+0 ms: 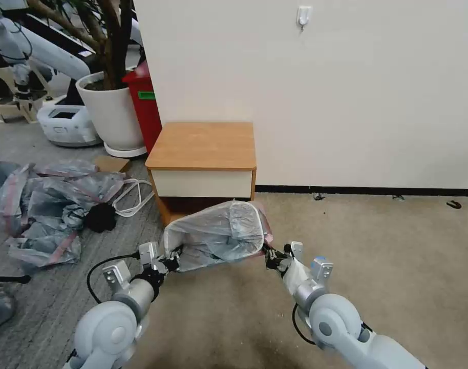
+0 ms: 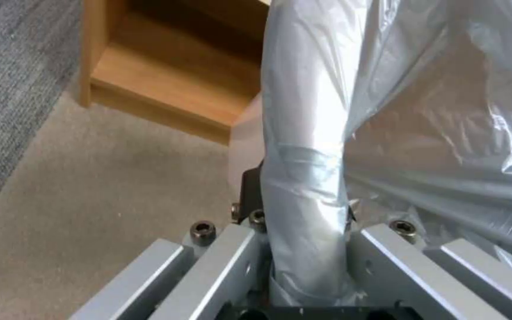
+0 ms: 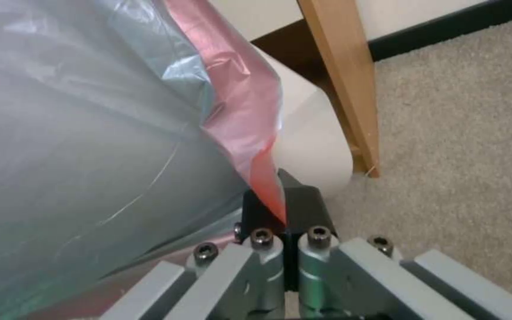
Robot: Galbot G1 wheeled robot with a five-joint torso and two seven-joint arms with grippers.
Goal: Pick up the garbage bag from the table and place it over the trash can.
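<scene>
The garbage bag [image 1: 218,233] is stretched over the trash can [image 3: 312,146], low in front of the worktop [image 1: 203,146]. The left gripper [image 1: 173,259] pinches the bag's grey edge on one side. The right gripper [image 1: 269,254] pinches the pink edge on the other side. The bin's cream corner sticks out past the pink edge, just beside the worktop's wooden leg. The worktop's flat top is bare. Open beige carpet [image 1: 398,256] lies to the right. A heap of other bags [image 1: 44,205] lies on the floor, well off to the left.
</scene>
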